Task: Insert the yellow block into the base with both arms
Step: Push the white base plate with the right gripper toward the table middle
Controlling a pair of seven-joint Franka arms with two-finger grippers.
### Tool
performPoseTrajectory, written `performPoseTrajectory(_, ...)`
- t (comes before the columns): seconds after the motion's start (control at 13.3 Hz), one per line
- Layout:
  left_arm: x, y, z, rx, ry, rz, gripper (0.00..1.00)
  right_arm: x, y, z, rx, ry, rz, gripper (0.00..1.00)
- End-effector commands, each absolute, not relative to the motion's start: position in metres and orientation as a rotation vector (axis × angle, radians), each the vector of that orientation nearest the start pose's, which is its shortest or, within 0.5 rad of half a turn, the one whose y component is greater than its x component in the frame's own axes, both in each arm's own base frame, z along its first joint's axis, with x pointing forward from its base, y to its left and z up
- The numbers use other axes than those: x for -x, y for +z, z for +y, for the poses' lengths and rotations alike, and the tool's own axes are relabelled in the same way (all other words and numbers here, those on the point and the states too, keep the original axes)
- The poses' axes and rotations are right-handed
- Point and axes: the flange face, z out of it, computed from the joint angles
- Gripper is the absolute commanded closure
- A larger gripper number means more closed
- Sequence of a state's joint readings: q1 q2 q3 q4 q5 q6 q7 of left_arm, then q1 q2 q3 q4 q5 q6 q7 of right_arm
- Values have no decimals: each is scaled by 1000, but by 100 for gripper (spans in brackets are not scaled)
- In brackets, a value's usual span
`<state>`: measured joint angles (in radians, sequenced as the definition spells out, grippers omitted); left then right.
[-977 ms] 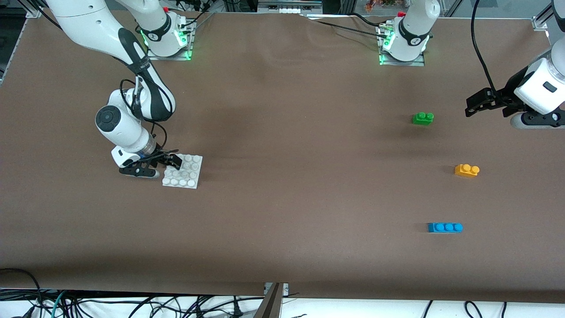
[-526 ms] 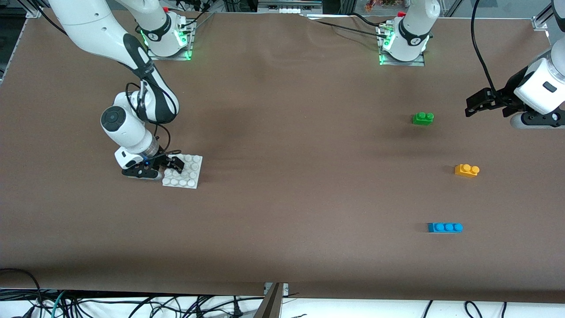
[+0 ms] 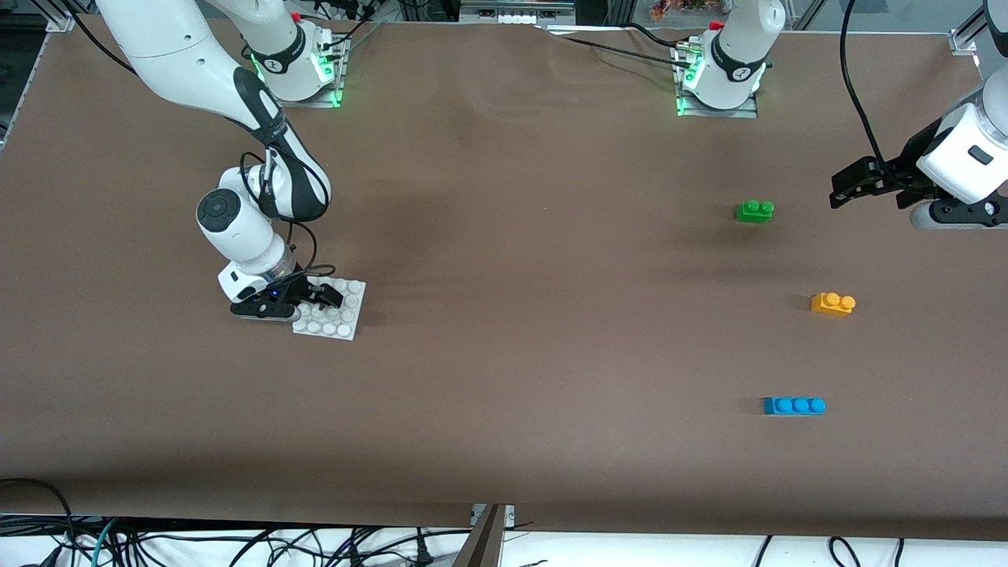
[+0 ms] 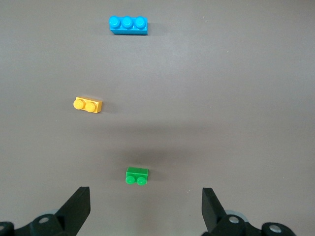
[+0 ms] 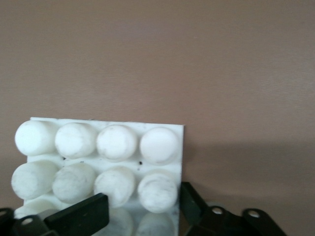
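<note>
Two arms, diff jobs rn. Right gripper (image 3: 319, 296) is closing on the white base (image 3: 335, 323) at the right arm's end of the table. Left gripper (image 3: 846, 187) hovers w/ jaws wide apart at the left arm's end. Yellow block (image 3: 833, 303) sits on the table closer to the front cam than the green brick (image 3: 754, 211), long axis roughly across the table, so left arm's way nearer imo. Left wrist view shows all three bricks incl. blue brick (image 4: 128, 25); right wrist view only shows base studs.

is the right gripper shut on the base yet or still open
Still open, but closing on the base. The right gripper sits on the plate's edge toward the right arm's end of the table, and in the right wrist view its fingers are closing on that studded edge.
</note>
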<state>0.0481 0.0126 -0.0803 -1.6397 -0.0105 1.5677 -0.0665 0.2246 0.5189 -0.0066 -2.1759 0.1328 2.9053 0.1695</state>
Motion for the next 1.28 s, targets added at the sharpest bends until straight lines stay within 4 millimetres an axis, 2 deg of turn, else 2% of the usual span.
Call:
performPoseTrajectory(0.0, -556, 591, -18, 3140, 140, -51, 0, -554, 167, 175, 2994, -288, 136, 38)
performPoseTrajectory(0.3, -556, 589, -13, 3140, 147, -63, 0, -542, 176, 253, 2945, -303, 202, 38)
performPoseTrajectory(0.45, -558, 586, 7, 3144, 152, -108, 0, -536, 171, 293, 2922, -293, 243, 38)
performPoseTrajectory(0.53, -561, 583, 8, 3144, 157, -111, 0, -534, 171, 308, 2909, -295, 258, 38)
performPoseTrajectory(0.68, -561, 585, 1, 3144, 152, -104, 0, -532, 167, 333, 2896, -296, 259, 38)
performPoseTrajectory(0.9, -561, 585, -10, 3145, 152, -75, 0, -531, 161, 356, 2888, -304, 223, 38)
performPoseTrajectory(1.2, -561, 585, -10, 3145, 152, -75, 0, -502, 164, 401, 2886, -307, 91, 38)
